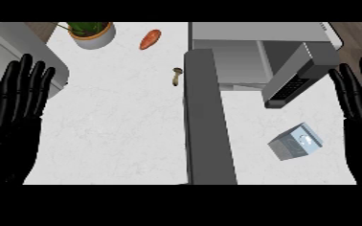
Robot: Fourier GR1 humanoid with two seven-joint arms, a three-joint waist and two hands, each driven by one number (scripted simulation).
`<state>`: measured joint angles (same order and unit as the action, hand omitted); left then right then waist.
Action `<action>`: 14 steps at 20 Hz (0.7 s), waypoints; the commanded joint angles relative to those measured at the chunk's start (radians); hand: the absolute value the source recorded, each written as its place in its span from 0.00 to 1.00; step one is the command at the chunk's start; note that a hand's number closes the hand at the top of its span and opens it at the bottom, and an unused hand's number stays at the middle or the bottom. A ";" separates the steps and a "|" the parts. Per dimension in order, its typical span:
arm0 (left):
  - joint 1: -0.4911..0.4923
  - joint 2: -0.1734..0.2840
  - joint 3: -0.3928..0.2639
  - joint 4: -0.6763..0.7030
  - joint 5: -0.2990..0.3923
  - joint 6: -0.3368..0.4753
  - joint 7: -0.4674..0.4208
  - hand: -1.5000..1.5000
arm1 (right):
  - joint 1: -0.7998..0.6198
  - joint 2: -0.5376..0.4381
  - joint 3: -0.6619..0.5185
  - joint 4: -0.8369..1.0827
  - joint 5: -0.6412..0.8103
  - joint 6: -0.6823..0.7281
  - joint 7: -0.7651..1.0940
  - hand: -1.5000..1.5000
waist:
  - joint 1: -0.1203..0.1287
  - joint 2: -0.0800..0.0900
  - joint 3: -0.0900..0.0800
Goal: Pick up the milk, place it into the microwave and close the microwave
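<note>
- The milk (295, 141), a grey carton with a pale blue face, lies on the white worktop (120, 124) at the lower right, turned askew so that its long axis runs diagonally from lower left to upper right.
- The right hand (349, 98) rests at the view's right edge, fingers straight and pointing up, holding nothing; the milk lies below and to the left of it, near but not touching.
- The left hand (21, 105) rests at the left edge, fingers spread and straight, empty, well apart from the milk.
- The microwave (262, 43) stands at the upper right with its door (297, 76) swung open towards the viewer; the milk lies to the right of the door.
- The door, a long dark grey bar (206, 119), runs up the worktop between the left side and the milk.
- A mushroom (176, 76), a carrot (150, 39) and a potted plant (92, 32) lie on the left part.
</note>
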<state>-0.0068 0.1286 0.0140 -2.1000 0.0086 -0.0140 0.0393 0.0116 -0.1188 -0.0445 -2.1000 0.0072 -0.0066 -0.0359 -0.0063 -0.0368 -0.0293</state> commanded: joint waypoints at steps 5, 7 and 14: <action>0.022 0.007 0.008 -0.008 0.032 -0.032 0.004 0.00 | 0.083 -0.180 -0.168 -0.042 -0.319 0.279 -0.007 0.00 | -0.003 0.035 0.030; 0.021 -0.083 0.010 0.054 0.164 -0.018 0.005 0.00 | 0.117 -0.173 -0.081 -0.059 -0.411 0.368 0.008 0.00 | -0.017 0.035 0.030; 0.251 -0.011 0.091 -0.162 0.341 -0.156 0.049 0.00 | 0.225 -0.261 -0.298 -0.091 -0.624 0.468 0.062 0.00 | 0.007 0.033 0.029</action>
<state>0.1468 0.1018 0.0733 -2.1654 0.2629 -0.1186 0.0642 0.1874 -0.3567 -0.2755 -2.1683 -0.5253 0.4144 -0.0015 -0.0046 -0.0047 -0.0008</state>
